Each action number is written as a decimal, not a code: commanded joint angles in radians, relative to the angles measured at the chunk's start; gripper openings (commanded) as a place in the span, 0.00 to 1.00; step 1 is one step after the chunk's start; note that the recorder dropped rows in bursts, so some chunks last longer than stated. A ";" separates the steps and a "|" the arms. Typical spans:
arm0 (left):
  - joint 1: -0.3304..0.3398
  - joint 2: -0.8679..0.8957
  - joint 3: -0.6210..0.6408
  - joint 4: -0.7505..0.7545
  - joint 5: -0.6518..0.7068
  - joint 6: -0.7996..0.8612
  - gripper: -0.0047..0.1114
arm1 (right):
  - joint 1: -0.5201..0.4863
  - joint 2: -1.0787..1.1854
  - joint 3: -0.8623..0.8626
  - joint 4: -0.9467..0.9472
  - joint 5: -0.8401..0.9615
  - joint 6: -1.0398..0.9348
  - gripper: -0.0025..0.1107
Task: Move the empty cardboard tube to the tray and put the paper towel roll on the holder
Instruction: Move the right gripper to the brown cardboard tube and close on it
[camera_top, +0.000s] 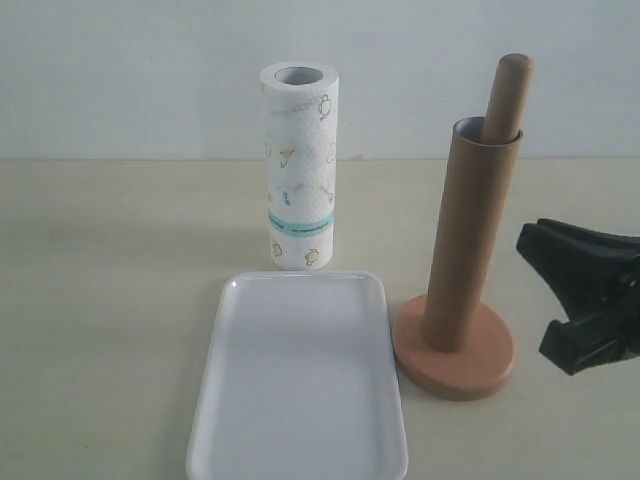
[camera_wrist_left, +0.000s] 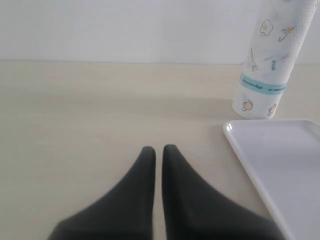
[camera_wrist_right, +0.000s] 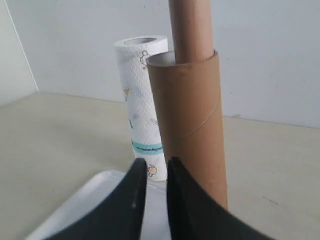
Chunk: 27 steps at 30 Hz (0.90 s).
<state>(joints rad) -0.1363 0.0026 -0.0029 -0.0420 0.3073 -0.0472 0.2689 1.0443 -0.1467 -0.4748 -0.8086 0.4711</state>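
The empty cardboard tube (camera_top: 465, 240) stands upright over the holder's post (camera_top: 507, 95), resting on the round wooden base (camera_top: 455, 355). The paper towel roll (camera_top: 300, 165) stands on end behind the white tray (camera_top: 300, 390), which has nothing in it. My right gripper (camera_top: 540, 250) hovers to the right of the holder, apart from the tube. In the right wrist view its jaws (camera_wrist_right: 156, 161) are slightly parted with nothing between them, facing the tube (camera_wrist_right: 192, 110). My left gripper (camera_wrist_left: 159, 148) is shut and empty over bare table, left of the tray (camera_wrist_left: 285, 160) and the roll (camera_wrist_left: 267, 65).
A pale wooden tabletop (camera_top: 100, 300) runs back to a white wall (camera_top: 120, 70). The tray's right edge lies close to the holder's base.
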 joint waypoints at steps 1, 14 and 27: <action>0.004 -0.003 0.003 0.001 -0.001 0.005 0.08 | 0.002 0.107 0.005 0.030 -0.104 -0.075 0.67; 0.004 -0.003 0.003 0.001 -0.001 0.005 0.08 | 0.002 0.527 -0.174 0.088 -0.169 -0.162 0.72; 0.004 -0.003 0.003 0.001 -0.001 0.005 0.08 | 0.002 0.606 -0.216 0.112 -0.190 -0.197 0.37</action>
<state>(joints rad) -0.1363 0.0026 -0.0029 -0.0420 0.3073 -0.0472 0.2689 1.6500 -0.3560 -0.3701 -0.9865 0.2929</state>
